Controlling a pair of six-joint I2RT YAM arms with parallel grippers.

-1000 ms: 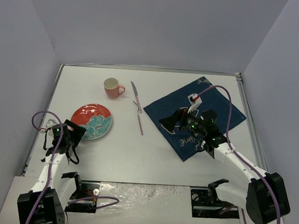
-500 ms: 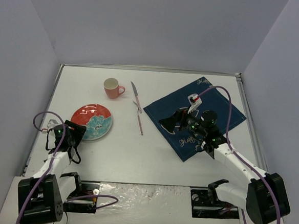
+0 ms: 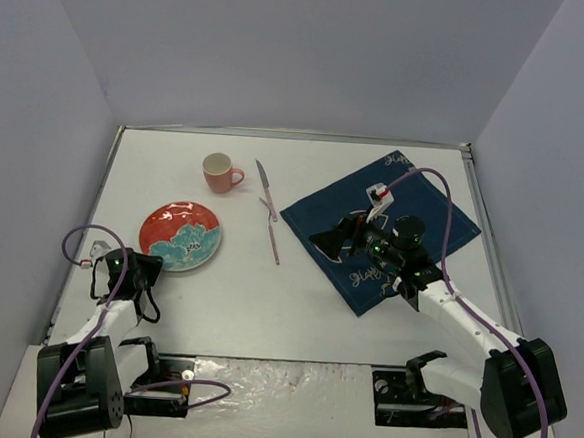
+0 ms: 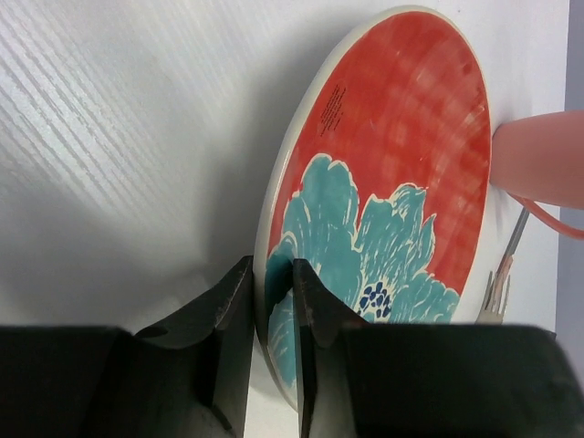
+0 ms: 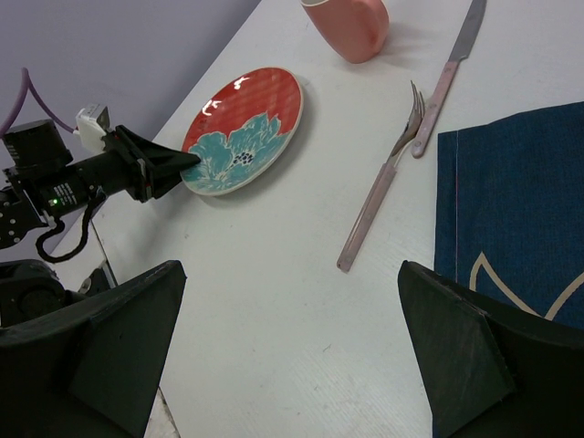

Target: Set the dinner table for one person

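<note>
A red plate with a teal flower [image 3: 180, 236] [image 4: 392, 182] [image 5: 242, 128] lies at the left of the white dinner table [image 3: 246, 296]. My left gripper [image 3: 140, 269] [image 4: 269, 274] [image 5: 187, 164] is at the plate's near-left edge, shut on the rim with one finger above and one below. My right gripper [image 3: 332, 242] [image 5: 290, 301] hovers wide open at the left corner of the navy cloth [image 3: 392, 226] [image 5: 520, 210], holding nothing. A pink cup [image 3: 218, 172] [image 5: 351, 26] stands behind the plate.
A pink-handled knife [image 3: 265, 185] [image 5: 452, 68] and fork [image 3: 272, 233] [image 5: 383, 182] lie between the cup and the cloth. The fork's tines [image 4: 497, 283] show past the plate. Grey walls enclose the table on three sides.
My left jaws have closed in on the plate's rim, and that wrist has shifted slightly toward the near edge. The right arm and the plate have not moved.
</note>
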